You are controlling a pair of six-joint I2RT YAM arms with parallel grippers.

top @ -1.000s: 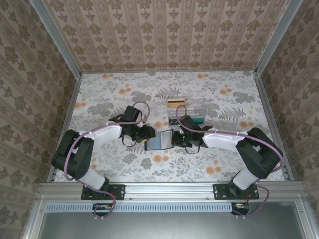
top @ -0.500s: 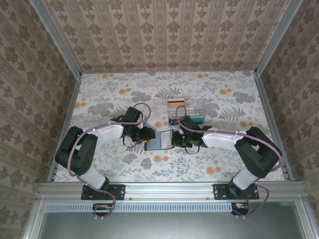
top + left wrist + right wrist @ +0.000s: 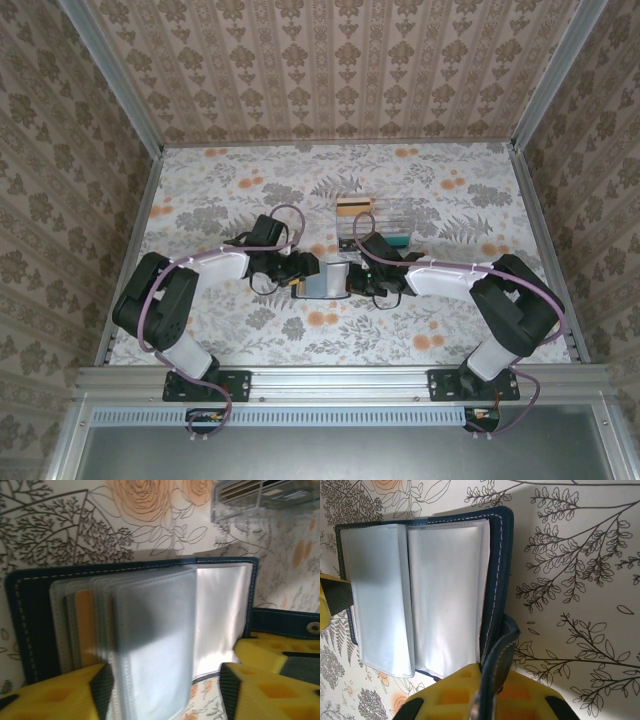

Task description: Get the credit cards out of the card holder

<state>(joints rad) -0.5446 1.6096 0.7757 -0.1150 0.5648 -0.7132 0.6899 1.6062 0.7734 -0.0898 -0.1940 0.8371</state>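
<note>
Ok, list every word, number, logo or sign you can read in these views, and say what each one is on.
None can be read.
card holder: clear sleeves and navy cover show no lettering.
orange card in a sleeve: face blurred, nothing legible.
cards in the clear plastic box: stripes show, any print too small and blurred.

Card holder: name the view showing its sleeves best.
Left wrist: on the card holder, sleeves fan open, an orange card inside one. Right wrist shows blank sleeves; top external, a tiny shape.
</note>
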